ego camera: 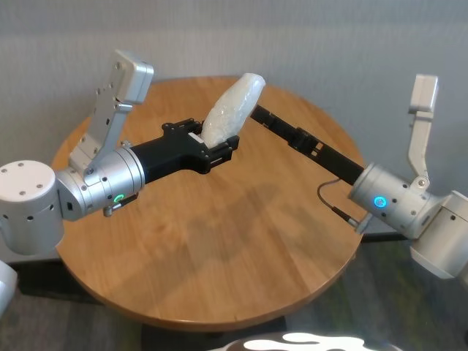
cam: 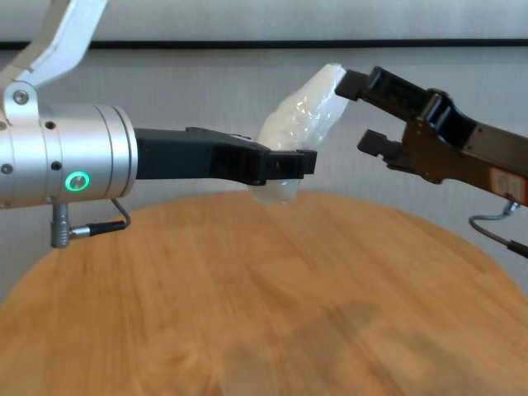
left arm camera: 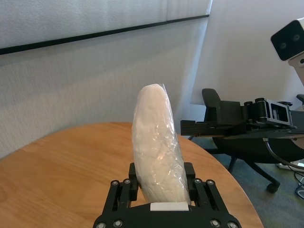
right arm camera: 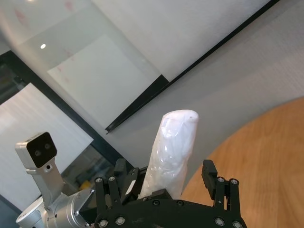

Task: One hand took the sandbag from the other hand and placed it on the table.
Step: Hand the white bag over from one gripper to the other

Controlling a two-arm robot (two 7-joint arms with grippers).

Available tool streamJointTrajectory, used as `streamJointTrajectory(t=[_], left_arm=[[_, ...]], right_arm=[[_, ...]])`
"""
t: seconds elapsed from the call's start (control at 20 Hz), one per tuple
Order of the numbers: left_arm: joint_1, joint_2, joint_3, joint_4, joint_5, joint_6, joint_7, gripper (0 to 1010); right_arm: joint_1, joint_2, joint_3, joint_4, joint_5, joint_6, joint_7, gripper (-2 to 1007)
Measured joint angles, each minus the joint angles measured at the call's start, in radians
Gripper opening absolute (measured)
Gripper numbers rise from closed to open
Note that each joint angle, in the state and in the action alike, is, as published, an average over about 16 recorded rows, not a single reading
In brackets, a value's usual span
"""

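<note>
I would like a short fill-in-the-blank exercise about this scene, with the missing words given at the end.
1. The sandbag is held above the table by the ____ gripper.
2. The right gripper, beside the upper end of the sandbag, has its jaws ____.
3. The ring light on the right wrist glows ____.
4. The tabletop is ____ in shape.

Missing words: left; open; blue; round
</note>
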Motion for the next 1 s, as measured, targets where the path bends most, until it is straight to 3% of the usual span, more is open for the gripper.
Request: streamJointTrajectory(t=[1.0], left_arm=[[0.000,0.000,0.000,0.000,0.000,0.000,0.000,596]], right_arm=[[0.114,-0.058,-0.089,0.140,0.010,-0.032,0.034,1000]])
